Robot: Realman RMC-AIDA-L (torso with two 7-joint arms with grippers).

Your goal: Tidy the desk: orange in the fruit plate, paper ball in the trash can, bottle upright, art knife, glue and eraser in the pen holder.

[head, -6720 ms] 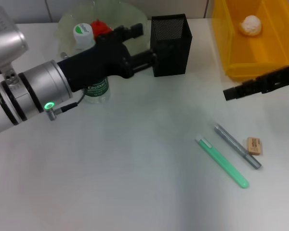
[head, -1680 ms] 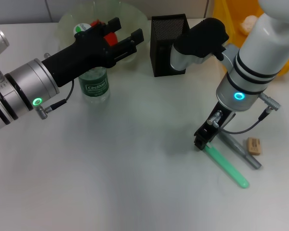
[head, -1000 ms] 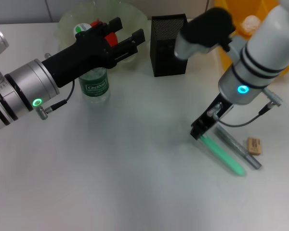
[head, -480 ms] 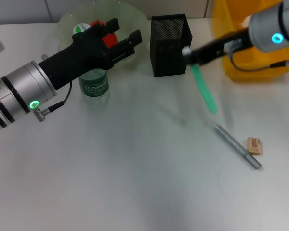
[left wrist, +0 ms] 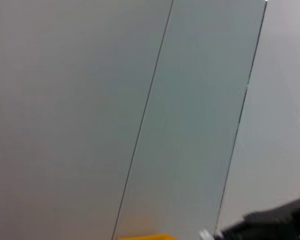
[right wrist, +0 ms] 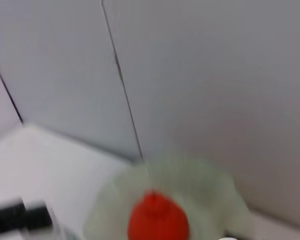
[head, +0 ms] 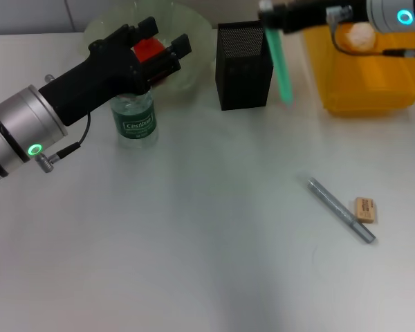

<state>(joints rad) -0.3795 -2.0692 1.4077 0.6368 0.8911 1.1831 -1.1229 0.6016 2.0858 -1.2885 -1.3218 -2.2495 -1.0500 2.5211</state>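
Green art knife (head: 282, 66) hangs from the clamped right gripper (head: 268, 14) beside the pen holder (head: 243, 63) — left gripper (head: 160, 43) (jaws apart, empty) above the bottle (head: 133, 116).

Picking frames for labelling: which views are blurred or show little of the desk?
Head view: sharp, evenly lit, only the green stick smeared. Left wrist view: mostly wall, soft. Right wrist view: blurred, orange and fruit plate fuzzy.
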